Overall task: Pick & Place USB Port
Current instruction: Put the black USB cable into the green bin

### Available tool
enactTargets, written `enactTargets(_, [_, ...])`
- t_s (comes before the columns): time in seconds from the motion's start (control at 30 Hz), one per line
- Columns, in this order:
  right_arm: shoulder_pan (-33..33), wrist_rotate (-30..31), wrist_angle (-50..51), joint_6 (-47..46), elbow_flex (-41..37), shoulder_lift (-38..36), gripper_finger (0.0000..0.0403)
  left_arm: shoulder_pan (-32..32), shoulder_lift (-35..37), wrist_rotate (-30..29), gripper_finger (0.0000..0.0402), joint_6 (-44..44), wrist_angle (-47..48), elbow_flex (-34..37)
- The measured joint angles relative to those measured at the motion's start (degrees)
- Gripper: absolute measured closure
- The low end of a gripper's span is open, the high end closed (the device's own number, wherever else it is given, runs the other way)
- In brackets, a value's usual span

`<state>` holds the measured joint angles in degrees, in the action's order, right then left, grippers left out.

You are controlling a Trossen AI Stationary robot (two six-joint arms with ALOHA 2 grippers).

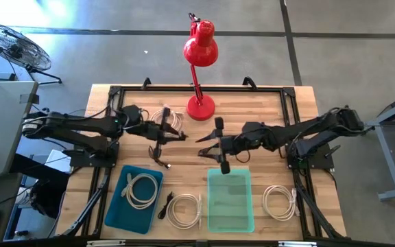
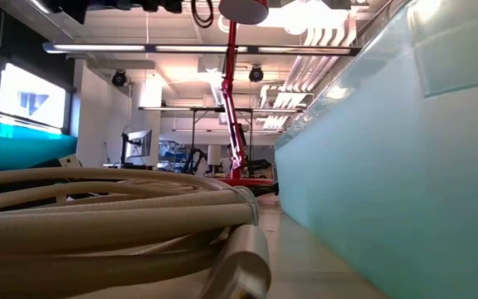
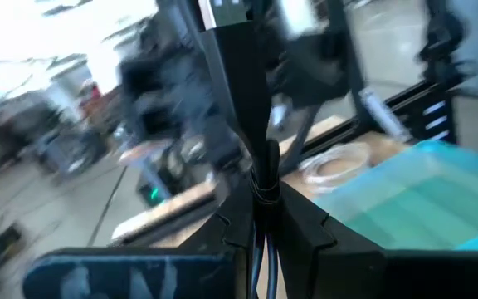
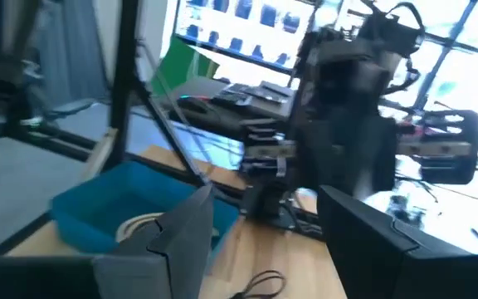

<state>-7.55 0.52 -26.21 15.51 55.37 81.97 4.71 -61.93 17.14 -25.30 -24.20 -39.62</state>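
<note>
Two grippers meet mid-table. Left gripper [image 1: 162,140] is clamped on a black USB cable [image 3: 260,158], held aloft; right gripper [image 1: 208,144] spread open. Risk: cable slips or snags if handover misaligns.

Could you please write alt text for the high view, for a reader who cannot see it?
Two dark arms meet above a wooden table, the left pincer gripping a black cable that the open right pincer faces. A red lamp stands behind; in front lie a blue tray, a green tray and white cable coils.
</note>
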Motion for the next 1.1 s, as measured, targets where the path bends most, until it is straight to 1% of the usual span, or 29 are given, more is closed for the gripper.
enactTargets(0.07, [0.02,1.02,-1.81,0.4,0.0,1.08,0.0194,0.04,-1.75,1.93,0.0379,0.0,-1.84,0.0])
enactTargets(0.2, [0.02,3.9,-3.43,2.07,0.0,1.41,0.0194,0.04,-4.08,2.09,0.0379,-0.07,-3.09,0.0])
enactTargets(0.3, [0.0,5.28,-3.65,2.11,0.0,1.34,0.0194,0.04,-5.16,1.94,0.0379,-2.07,-3.84,-0.02])
enactTargets(0.37, [0.32,5.53,-3.43,2.28,0.0,1.34,0.0194,0.04,-6.36,2.23,0.0379,-3.86,-5.23,-0.02])
enactTargets(0.6, [1.22,5.56,-3.19,2.49,0.0,1.34,0.0194,0.04,-10.4,2.89,0.0379,-4.44,-10.74,-0.02])
enactTargets(0.73, [1.2,5.33,-2.84,2.44,0.0,1.34,0.0194,0.15,-10.76,3.04,0.0379,-4.68,-13.04,-0.02])
enactTargets(1.1, [1.2,5.33,-2.54,2.42,0.02,1.34,0.0194,0.15,-10.76,2.83,0.0379,-6.18,-13.85,-0.04])
